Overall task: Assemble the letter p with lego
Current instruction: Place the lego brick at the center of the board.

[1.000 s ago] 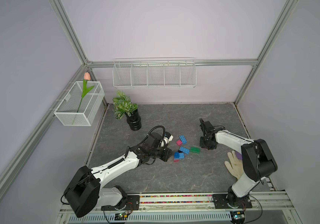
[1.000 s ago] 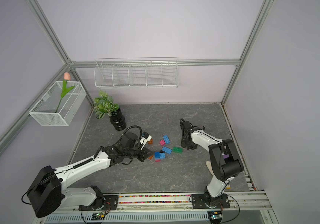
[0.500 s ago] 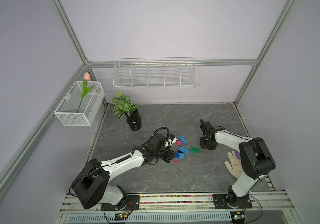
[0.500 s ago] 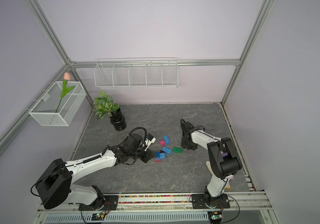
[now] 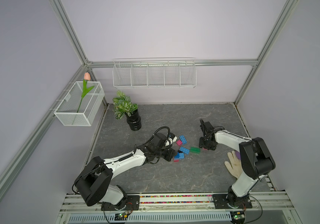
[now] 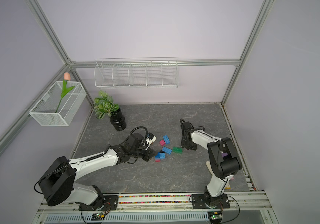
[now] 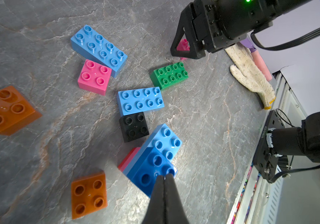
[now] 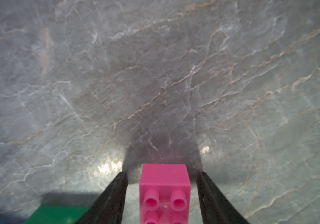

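Loose lego lies mid-table: two light blue oblongs [image 7: 99, 48] [image 7: 139, 100], a pink square [image 7: 94, 76], a green oblong [image 7: 169, 75], a black square [image 7: 134, 126] and two orange squares [image 7: 6, 109] [image 7: 89, 195]. A dark blue square [image 7: 147, 174] sits on a light blue oblong [image 7: 167, 139] over red and pink layers. My left gripper [image 7: 164, 175] [image 5: 171, 154] is shut, its tips over that dark blue square with nothing between them. My right gripper [image 8: 163, 173] [image 5: 206, 148] stands open around another pink square [image 8: 165, 186] on the table, with a gap on each side.
A white work glove [image 5: 234, 164] with a purple and a pink object beside it lies near the right arm's base. A potted plant [image 5: 133, 120] stands at the back left. A wire basket [image 5: 154, 74] hangs on the back wall. The front rail [image 5: 174, 199] borders the table.
The right gripper's jaws have spread apart off the pink square. The left arm has stretched lower and slightly right, its shut tips nearing the blue stack.
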`<state>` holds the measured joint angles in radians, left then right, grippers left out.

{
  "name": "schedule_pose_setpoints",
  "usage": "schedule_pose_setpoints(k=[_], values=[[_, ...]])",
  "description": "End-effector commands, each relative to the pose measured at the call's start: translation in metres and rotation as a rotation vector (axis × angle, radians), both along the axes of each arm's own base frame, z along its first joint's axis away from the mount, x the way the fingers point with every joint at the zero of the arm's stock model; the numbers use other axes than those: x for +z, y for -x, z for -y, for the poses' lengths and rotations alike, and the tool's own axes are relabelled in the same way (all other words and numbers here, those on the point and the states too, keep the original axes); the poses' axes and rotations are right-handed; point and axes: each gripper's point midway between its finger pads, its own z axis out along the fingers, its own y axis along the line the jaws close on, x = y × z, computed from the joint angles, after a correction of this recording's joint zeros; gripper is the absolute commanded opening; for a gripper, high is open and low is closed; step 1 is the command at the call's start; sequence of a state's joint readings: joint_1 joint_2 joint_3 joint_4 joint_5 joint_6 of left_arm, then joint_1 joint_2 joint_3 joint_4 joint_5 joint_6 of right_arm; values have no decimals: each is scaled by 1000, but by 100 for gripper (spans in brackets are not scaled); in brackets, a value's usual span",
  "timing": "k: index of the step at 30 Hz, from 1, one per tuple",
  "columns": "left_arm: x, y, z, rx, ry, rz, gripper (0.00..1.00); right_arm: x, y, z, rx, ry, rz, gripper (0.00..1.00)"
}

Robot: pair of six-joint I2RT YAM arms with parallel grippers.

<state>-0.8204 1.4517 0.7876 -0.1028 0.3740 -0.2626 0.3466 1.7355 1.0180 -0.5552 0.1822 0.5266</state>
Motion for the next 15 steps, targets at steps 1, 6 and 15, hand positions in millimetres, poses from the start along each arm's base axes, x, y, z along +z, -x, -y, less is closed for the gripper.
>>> schedule_pose_setpoints(k=[1, 6, 15], values=[[11, -6, 8, -16, 24, 38, 0, 0, 9, 3, -12, -7, -21, 61], [8, -7, 9, -15, 19, 36, 0, 0, 10, 3, -12, -9, -24, 61], [-2, -6, 7, -11, -7, 17, 0, 1, 11, 2, -4, -11, -28, 62]])
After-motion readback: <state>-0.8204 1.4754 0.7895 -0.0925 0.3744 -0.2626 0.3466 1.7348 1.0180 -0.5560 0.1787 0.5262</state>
